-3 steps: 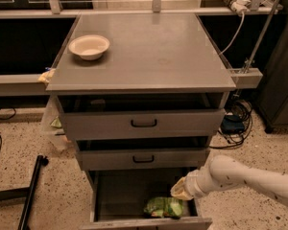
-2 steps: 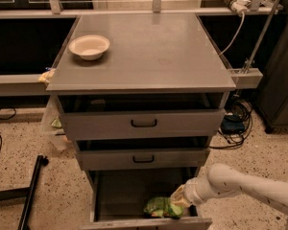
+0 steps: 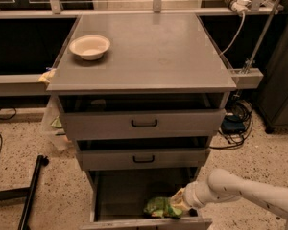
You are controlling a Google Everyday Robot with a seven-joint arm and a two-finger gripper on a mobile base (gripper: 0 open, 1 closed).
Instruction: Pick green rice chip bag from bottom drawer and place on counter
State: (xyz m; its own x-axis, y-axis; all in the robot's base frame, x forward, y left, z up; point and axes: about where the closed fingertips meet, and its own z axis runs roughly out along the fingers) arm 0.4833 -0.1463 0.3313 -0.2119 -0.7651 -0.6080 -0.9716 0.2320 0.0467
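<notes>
The green rice chip bag [image 3: 159, 208] lies in the front right of the open bottom drawer [image 3: 120, 195], against its front wall. My gripper [image 3: 178, 204] reaches in from the right on a white arm and is down in the drawer, right at the bag's right end. The counter [image 3: 149, 51] is the grey top of the cabinet, above the drawers.
A cream bowl [image 3: 90, 47] sits on the counter's back left. The two upper drawers [image 3: 144, 123] with black handles are partly pulled out above the bottom one. A black stand leg [image 3: 31, 190] lies on the floor at left. Cables [image 3: 235, 123] hang at right.
My arm has moved down, bringing the gripper from above the bag's right side down to the bag. The bag has stayed in place.
</notes>
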